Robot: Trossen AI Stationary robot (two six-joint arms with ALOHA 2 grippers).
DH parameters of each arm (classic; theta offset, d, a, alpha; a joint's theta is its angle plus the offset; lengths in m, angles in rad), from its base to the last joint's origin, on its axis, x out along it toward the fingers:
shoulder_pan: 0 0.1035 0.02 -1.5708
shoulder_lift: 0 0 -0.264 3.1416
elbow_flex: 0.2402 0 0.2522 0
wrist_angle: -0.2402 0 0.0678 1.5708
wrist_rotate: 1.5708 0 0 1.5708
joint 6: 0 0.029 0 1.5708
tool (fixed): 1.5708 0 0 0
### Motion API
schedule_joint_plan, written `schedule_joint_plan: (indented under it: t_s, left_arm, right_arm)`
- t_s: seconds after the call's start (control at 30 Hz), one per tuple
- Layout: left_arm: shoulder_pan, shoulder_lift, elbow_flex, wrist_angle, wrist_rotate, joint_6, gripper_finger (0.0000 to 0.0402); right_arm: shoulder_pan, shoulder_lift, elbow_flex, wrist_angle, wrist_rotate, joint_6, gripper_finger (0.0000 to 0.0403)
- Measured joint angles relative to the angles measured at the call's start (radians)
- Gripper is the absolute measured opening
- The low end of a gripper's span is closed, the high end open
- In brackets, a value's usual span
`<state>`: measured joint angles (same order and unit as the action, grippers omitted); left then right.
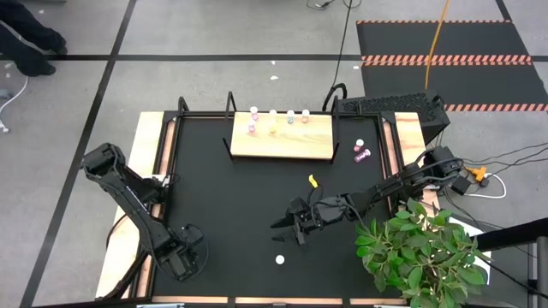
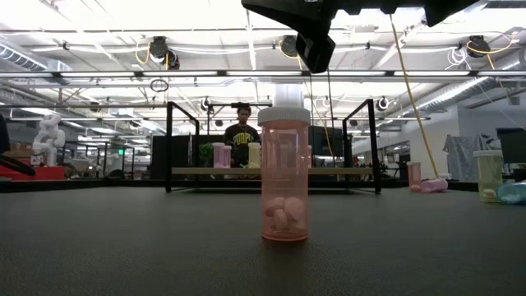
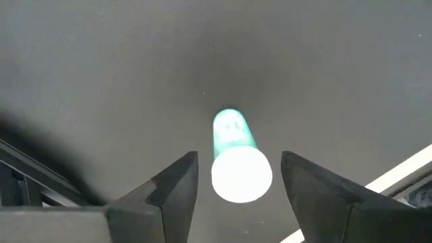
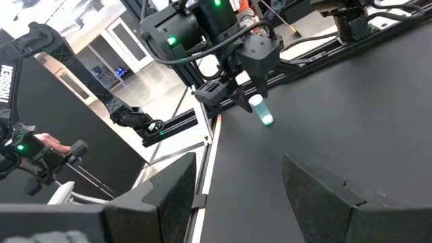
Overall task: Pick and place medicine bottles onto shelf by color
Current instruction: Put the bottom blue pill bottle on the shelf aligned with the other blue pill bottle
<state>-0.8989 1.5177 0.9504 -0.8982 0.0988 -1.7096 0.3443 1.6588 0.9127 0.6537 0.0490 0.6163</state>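
Left fingers stand apart either side of a teal bottle, not touching it, at the tabletop's near-left corner. Right gripper, fingers parted and empty, hangs mid-table over an upright pink bottle holding a few pills. It looks light, rigid, slick: best pinched across the body. Several bottles already stand on the shelf.

We saw open black bench between the shelf and the right gripper. A pink bottle stood alone near the front edge; two bottles were beside the shelf.
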Motion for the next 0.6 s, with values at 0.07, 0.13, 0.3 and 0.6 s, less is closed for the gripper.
schedule_joint_plan:
  t_s: [0.07, 0.13, 0.3, 0.6]
  left_arm:
    - [0.000, 0.002, 0.000, 0.000, 0.001, 0.000, 0.0214]
    - [0.000, 0.002, 0.000, -0.001, 0.001, -0.001, 0.0211]
    - [-0.002, 0.002, 0.000, -0.021, 0.002, -0.013, 0.0169]
    - [0.002, 0.002, 0.000, -0.027, 0.001, -0.016, 0.0120]
  right_arm:
    - [-0.001, 0.000, 0.000, 0.000, 0.000, 0.000, 0.0210]
    - [-0.001, 0.000, 0.000, 0.000, 0.000, 0.000, 0.0210]
    - [-0.002, 0.000, 0.000, 0.000, -0.002, 0.000, 0.0210]
    - [-0.006, -0.007, 0.000, -0.008, -0.022, -0.014, 0.0210]
